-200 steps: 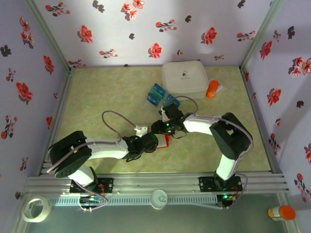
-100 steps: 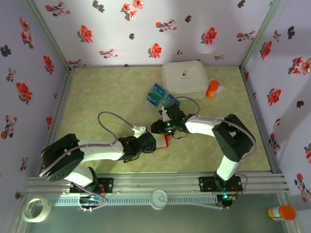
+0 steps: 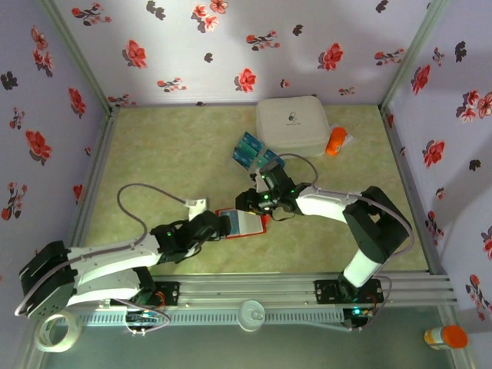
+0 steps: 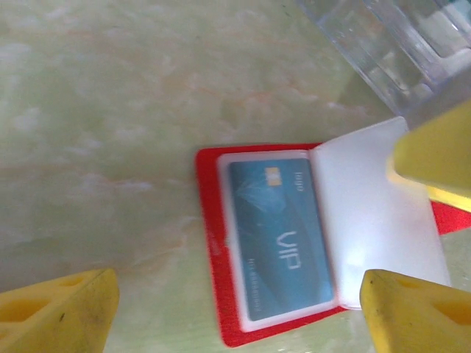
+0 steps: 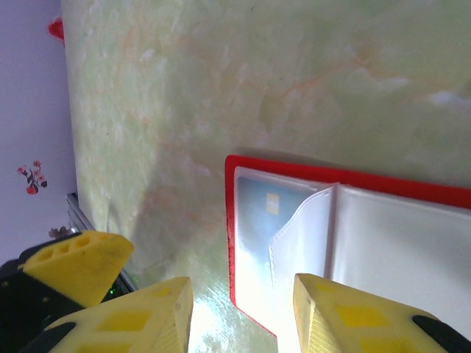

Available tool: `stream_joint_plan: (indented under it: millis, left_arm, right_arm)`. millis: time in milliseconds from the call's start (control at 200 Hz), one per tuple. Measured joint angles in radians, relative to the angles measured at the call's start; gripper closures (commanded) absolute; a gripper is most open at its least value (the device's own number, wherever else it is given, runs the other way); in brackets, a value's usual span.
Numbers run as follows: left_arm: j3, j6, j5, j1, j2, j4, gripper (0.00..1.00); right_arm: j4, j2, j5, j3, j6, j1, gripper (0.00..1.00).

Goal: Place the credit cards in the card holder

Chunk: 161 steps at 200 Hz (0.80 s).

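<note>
Inside the card holder [image 4: 210, 243] sits one credit card [image 4: 278, 235], seemingly pocketed.

One red card holder [image 4: 208, 220]. One teal card [image 4: 276, 239] in its pocket. Loose cards [image 3: 247, 151] in the upper middle of the frame: at least two, too overlapped for an exact count. One white case [image 3: 292, 123]. One orange bottle [image 3: 336, 141] beside it, a second orange-capped bottle [image 3: 446, 336] at lower right. One tape roll [image 3: 58, 329] at lower left. Two arms [image 3: 338, 204], two yellow fingers [image 4: 59, 312] each.
</note>
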Motion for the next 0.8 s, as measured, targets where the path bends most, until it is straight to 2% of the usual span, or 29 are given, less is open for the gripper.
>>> stream_joint_plan:
  millis: [275, 805]
  left_arm:
    - [-0.066, -0.012, -0.01, 0.037, -0.125, -0.047, 0.13]
    - [-0.11, -0.029, -0.01, 0.053, -0.169, -0.057, 0.14]
  right_arm:
    - [0.011, 0.043, 0.01, 0.041, 0.031, 0.063, 0.57]
    - [0.098, 0.198, 0.029, 0.08, 0.097, 0.108, 0.56]
